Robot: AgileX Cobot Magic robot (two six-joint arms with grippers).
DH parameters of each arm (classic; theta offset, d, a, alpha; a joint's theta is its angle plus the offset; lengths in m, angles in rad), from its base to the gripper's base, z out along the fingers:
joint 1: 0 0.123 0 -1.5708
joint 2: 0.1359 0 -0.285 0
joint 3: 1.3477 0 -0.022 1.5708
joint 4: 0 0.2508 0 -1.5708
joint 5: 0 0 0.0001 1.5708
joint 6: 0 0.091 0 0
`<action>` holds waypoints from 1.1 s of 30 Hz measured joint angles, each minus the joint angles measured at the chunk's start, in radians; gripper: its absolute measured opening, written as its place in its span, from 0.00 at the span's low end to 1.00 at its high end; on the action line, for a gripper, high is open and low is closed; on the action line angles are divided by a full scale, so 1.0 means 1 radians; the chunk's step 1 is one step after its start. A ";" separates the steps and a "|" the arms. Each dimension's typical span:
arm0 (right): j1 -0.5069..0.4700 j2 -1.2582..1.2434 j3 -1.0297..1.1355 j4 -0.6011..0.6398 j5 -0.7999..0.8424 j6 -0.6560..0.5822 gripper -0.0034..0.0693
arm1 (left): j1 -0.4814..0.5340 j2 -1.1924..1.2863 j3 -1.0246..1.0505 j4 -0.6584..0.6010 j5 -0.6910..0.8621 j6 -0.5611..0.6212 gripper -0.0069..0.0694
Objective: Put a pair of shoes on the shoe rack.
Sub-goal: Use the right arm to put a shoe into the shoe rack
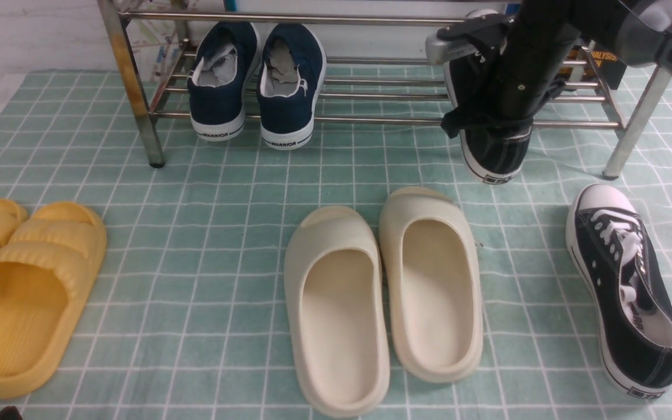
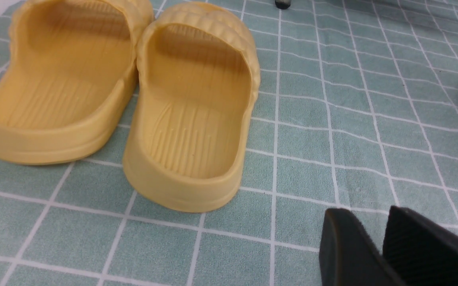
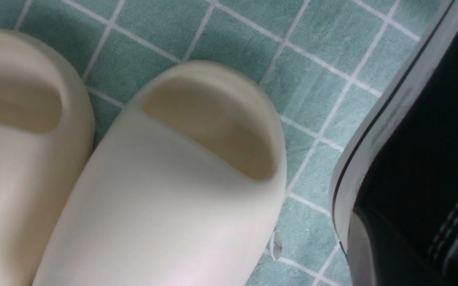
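At the shoe rack (image 1: 371,121), front view alone shows the sneaker's (image 1: 490,157) length.

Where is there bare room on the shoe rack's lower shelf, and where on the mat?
Free: shoe rack bars between the navy WARRIOR shoes and the black sneaker overhanging the front bar; mat between the yellow slides and cream slides. Crowded: the rack's right end, around that sneaker.
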 joint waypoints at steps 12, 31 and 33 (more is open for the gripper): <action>-0.024 0.000 0.000 -0.026 -0.127 -0.051 0.08 | 0.000 0.000 0.000 0.000 0.000 0.000 0.33; -0.023 0.001 0.000 -0.036 -0.156 -0.169 0.08 | 0.000 0.000 0.000 -0.001 0.000 -0.001 0.34; -0.023 0.002 0.000 -0.033 -0.159 -0.169 0.08 | 0.000 0.000 0.000 -0.001 0.000 -0.001 0.35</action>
